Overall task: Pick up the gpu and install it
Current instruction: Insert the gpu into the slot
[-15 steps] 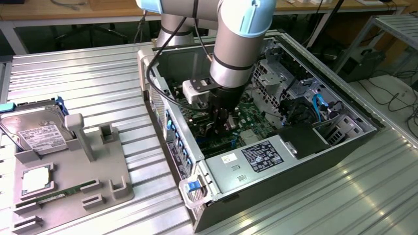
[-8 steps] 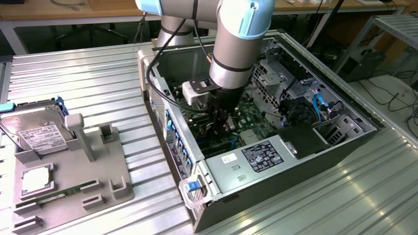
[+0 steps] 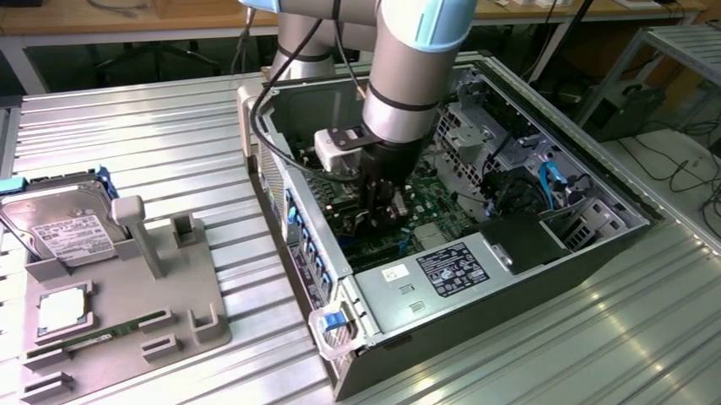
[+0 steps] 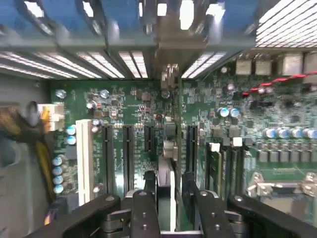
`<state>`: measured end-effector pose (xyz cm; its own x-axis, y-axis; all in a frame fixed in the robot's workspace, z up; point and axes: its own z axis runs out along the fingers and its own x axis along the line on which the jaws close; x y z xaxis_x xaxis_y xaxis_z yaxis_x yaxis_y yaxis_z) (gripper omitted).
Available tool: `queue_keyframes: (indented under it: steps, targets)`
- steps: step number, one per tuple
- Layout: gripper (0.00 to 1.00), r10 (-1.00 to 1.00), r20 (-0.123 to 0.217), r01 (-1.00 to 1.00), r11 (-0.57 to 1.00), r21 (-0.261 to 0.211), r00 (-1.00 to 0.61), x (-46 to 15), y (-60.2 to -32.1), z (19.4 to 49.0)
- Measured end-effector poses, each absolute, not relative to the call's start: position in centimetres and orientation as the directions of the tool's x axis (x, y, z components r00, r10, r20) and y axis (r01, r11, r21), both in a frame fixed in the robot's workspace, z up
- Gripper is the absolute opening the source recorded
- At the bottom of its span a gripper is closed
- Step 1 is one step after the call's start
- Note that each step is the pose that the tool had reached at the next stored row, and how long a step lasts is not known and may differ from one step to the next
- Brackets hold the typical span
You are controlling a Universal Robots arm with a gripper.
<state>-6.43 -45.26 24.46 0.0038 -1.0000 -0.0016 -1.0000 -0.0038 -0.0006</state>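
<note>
Gpu [image 4: 167, 171] edge-on between jaws, bracket blurred

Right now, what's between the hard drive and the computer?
Exterior view: grey fixture posts and bare ribbed table separate the hard drive from the computer case.

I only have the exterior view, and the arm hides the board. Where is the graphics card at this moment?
Observer: In the wrist view the graphics card stands on edge on the motherboard, directly under the gripper.
Operator: Does its far end reach the back of the case?
Observer: Its metal bracket appears to meet the slotted rear wall.
Operator: Anything plugged in beside it?
Observer: No, the black slots next to it are empty, and so is the white slot.
</note>
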Motion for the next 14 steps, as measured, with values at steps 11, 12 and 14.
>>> queue_keyframes:
  steps: [11, 12, 14]
  targets:
    - [0.34, -1.000, -0.002, -1.000, -0.004, -0.003, 0.004, -6.4, -45.0, 28.6]
    - [0.27, -1.000, -0.002, -1.000, -0.004, -0.003, 0.004, -6.4, -45.0, 28.6]
    - [0.21, -1.000, -0.002, -1.000, -0.004, -0.003, 0.004, -6.4, -45.0, 28.6]
